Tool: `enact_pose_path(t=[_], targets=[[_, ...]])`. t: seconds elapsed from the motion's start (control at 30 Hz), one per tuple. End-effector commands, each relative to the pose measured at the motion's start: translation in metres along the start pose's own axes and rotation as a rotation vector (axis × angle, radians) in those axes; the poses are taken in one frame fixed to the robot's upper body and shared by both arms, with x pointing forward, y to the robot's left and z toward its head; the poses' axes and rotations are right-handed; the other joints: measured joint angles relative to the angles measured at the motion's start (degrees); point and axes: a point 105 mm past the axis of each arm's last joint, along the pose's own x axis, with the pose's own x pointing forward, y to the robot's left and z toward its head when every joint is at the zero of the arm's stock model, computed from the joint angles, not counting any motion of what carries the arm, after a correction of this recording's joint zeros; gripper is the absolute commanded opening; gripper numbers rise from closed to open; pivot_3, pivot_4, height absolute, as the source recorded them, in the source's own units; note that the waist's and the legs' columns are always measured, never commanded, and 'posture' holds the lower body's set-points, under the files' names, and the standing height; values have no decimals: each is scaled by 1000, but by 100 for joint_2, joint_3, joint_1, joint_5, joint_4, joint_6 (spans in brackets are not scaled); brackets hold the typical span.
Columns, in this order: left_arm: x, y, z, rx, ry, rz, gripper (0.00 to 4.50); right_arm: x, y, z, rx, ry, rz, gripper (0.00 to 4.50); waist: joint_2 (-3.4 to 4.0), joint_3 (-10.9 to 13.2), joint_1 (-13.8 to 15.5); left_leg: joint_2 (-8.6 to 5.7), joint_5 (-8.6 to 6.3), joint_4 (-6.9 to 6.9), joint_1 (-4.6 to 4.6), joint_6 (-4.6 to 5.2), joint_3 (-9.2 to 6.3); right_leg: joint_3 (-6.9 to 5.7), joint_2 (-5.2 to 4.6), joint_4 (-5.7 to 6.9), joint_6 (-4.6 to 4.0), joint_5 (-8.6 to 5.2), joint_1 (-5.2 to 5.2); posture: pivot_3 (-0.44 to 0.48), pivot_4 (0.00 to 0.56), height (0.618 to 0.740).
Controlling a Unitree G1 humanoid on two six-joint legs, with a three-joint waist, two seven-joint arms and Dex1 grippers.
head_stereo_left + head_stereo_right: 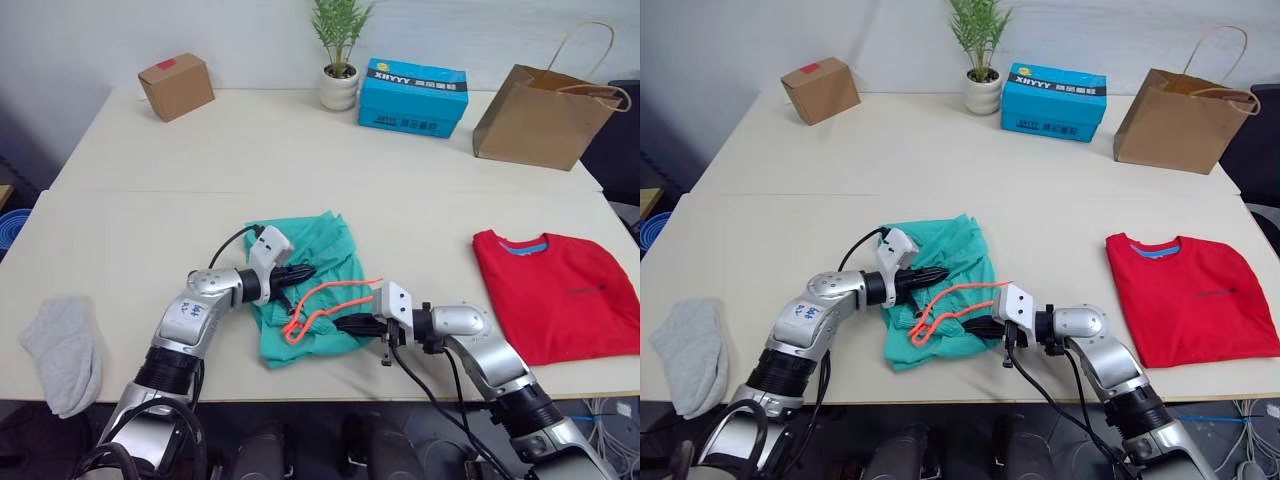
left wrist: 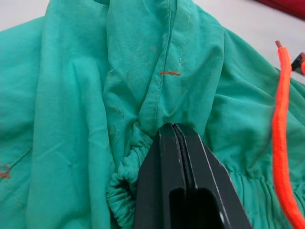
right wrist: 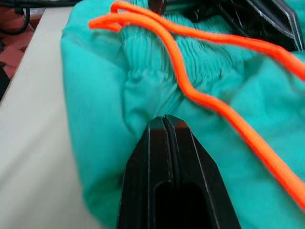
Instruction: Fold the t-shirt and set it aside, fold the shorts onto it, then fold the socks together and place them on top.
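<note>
We see bright, even, diffuse lighting with no glare. Soft, faint shadows lie under the paper bag (image 1: 545, 105) and blue box (image 1: 413, 96). Head views are sharp. In the right wrist view, the orange cord (image 3: 224, 114) blurs nearby.

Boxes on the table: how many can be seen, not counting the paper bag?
2. A brown cardboard box stands at the far left corner of the table. A blue box stands at the far edge, between the potted plant and the paper bag. The bag could hide more.
</note>
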Motion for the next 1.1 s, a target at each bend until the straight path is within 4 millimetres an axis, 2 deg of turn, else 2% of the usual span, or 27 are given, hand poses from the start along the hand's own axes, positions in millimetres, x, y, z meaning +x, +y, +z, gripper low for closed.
enact_pose_path(t=[0.03, 0.13, 0.23, 0.37, 0.5, 0.6, 0.67, 0.73, 0.83, 0.97, 1.1], targets=[[-30, 8, 31, 103, -130, -15, 0, -14, 4, 59, 115, -169, 59, 15, 2, 2, -25, 1, 3, -6, -1, -5, -1, -1, 0, 4, -5, -2, -7, 0, 150, 740], [-43, 7, 33, 169, -124, -57, 0, -33, 6, 70, 332, -138, 121, 15, 7, 4, 13, 2, 6, -10, -9, -10, -7, -9, 0, 7, -13, -6, -15, 0, 150, 740], [-47, -1, 36, 206, -138, -128, 0, -55, 1, 65, 462, -5, 141, 626, 10, 5, 87, -2, -4, -5, -11, 8, -13, -12, -4, -11, -13, -6, -6, 0, 150, 740], [-47, -11, 29, 236, -122, -183, 0, -62, -33, 50, 541, 126, 32, 1996, 10, 6, 67, -8, -19, -2, -24, 32, -6, -11, -10, -39, 1, 2, -6, 0, 150, 740], [-42, -17, 16, 240, -104, -170, 0, -45, -71, 47, 654, 104, -61, 3426, 11, 6, -17, -7, -17, -5, -25, 29, 5, -10, -6, -43, 6, 5, -7, 0, 150, 740], [-40, -17, 12, 230, -107, -144, 0, -33, -79, 44, 695, 122, -57, 4474, 12, 7, -25, -6, 0, -9, -29, 21, 6, -13, 0, -37, 5, 4, -13, 0, 150, 740], [-40, -21, 7, 227, -98, -139, 0, -21, -78, 37, 703, 172, -32, 4474, 13, 7, -27, -5, 2, -8, -32, 21, 7, -14, 1, -37, 5, 4, -15, 0, 150, 740], [-41, -23, 2, 228, -92, -138, 0, -5, -70, 39, 723, 196, 51, 4474, 13, 7, -64, -6, 1, -4, -34, 25, 8, -12, 1, -38, 6, 4, -14, 0, 150, 740], [-42, -23, 1, 235, -90, -134, 0, 10, -67, 42, 726, 201, 92, 3837, 13, 7, -103, -5, 1, -2, -34, 27, 5, -12, -1, -36, 7, 5, -13, 0, 150, 740], [-46, -25, 0, 235, -118, -133, 0, 28, -74, 49, 759, 145, 77, 2380, 14, 8, -118, -6, 1, -4, -34, 26, 6, -11, -1, -8, 7, 5, -16, 0, 150, 740], [-51, -23, -7, 243, -116, -130, 0, 22, -81, 51, 787, 95, 44, 938, 16, 9, -114, -6, 1, -5, -37, 25, 5, -11, -1, -8, 7, 5, -19, 0, 150, 740]])
